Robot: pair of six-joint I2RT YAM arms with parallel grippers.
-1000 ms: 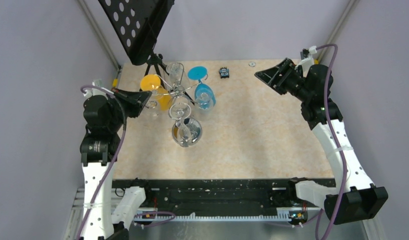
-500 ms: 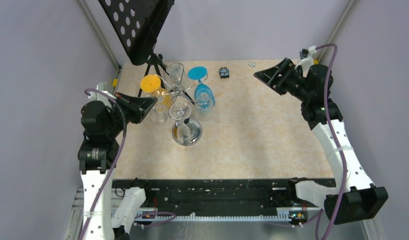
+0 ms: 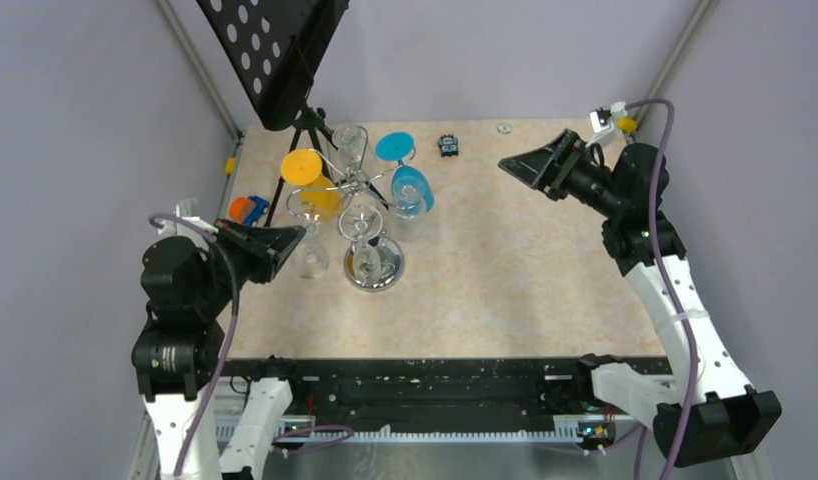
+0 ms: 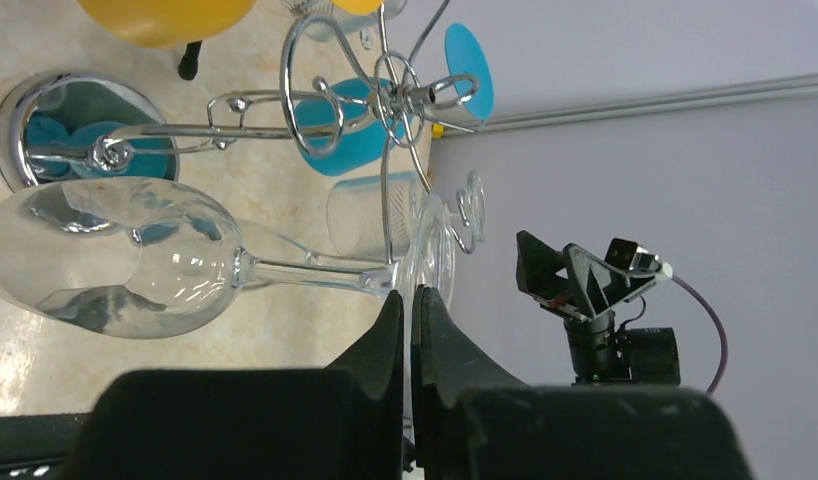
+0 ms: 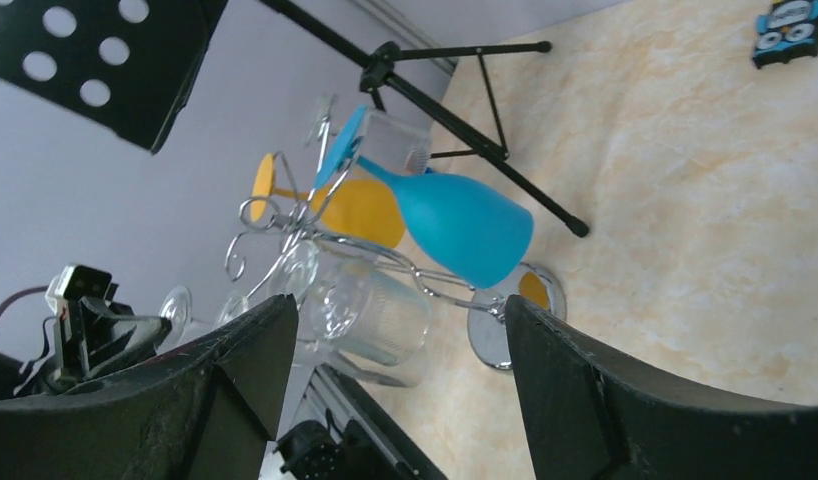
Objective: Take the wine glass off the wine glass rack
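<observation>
The wine glass rack (image 3: 357, 184) is a silver wire tree on a round chrome base (image 3: 374, 267) at the left middle of the table. An orange glass (image 3: 307, 170), a blue glass (image 3: 409, 188) and clear glasses (image 3: 351, 142) hang on it. My left gripper (image 3: 295, 237) is shut on the foot (image 4: 432, 250) of a clear wine glass (image 3: 311, 258). It holds the glass upside down, just left of the rack, bowl (image 4: 110, 258) towards the base (image 4: 40, 125). My right gripper (image 3: 507, 163) is open and empty, far right of the rack (image 5: 315, 235).
A black tripod stand with a perforated plate (image 3: 275, 55) rises behind the rack. A small black object (image 3: 447, 146) and a washer (image 3: 503, 128) lie at the far edge. An orange and blue item (image 3: 248, 208) sits at the left table edge.
My left arm has drawn back towards the near left, carrying the clear wine glass away from the rack's hook arms. My right gripper has shifted slightly left and lower.
</observation>
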